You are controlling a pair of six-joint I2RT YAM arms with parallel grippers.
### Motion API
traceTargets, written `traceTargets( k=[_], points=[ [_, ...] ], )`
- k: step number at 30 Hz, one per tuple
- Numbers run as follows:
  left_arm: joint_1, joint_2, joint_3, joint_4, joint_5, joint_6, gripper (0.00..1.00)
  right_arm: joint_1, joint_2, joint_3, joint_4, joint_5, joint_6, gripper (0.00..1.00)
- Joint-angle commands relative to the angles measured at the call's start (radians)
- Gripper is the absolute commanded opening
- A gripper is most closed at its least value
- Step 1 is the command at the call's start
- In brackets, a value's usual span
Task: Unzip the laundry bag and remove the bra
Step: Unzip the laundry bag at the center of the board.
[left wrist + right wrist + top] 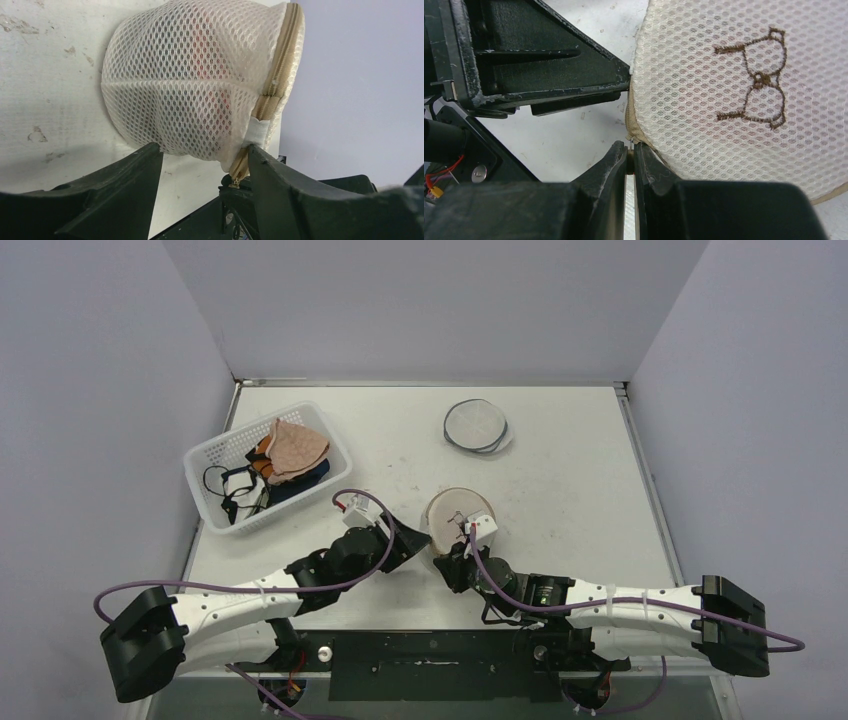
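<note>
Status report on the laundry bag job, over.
Left gripper open, straddling the edge of the laundry bag. Right gripper shut on the zipper pull. Zipper looks closed. Nothing blocking.

So the laundry bag (460,515) is a round, puffy pod of cream honeycomb mesh, sitting on the table (560,460) around the middle, a bit toward the near edge. A tan zipper (280,65) runs round its rim and looks zipped shut along the stretch you can see. There's a white tab (257,132) over it, right by the zipper pull (235,180). One face has brown embroidery (756,77) of a little bra outline. The bra (200,45) itself is inside, only a reddish blur through the mesh.
</note>
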Motion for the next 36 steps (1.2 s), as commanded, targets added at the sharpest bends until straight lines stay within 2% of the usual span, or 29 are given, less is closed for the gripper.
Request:
traceTargets(
  k=[1,4,11,14,19,26,36],
  points=[
    [-0.005,-0.015,0.019,0.095,-0.009,-0.001,0.64,0.016,-0.008,0.041,0.042,0.011,-0.008,0.05],
    [-0.015,-0.041,0.007,0.094,-0.010,0.001,0.69,0.017,-0.013,0.041,0.041,0.015,-0.008,0.05],
    [-0.040,-0.126,-0.041,0.032,-0.022,-0.016,0.70,0.019,-0.020,0.045,0.033,0.021,-0.014,0.05],
    [-0.041,-0.158,-0.061,0.036,-0.047,-0.013,0.73,0.021,-0.019,0.044,0.037,0.020,-0.015,0.05],
    [-0.041,-0.069,-0.014,0.105,-0.019,0.023,0.73,0.023,-0.015,0.045,0.043,0.016,-0.013,0.05],
    [-0.040,0.062,0.064,0.188,0.028,0.043,0.57,0.029,-0.028,0.043,0.023,0.029,-0.015,0.05],
    [-0.036,0.055,0.055,0.176,-0.006,0.043,0.26,0.030,-0.040,0.029,0.012,0.038,-0.018,0.05]
  ],
)
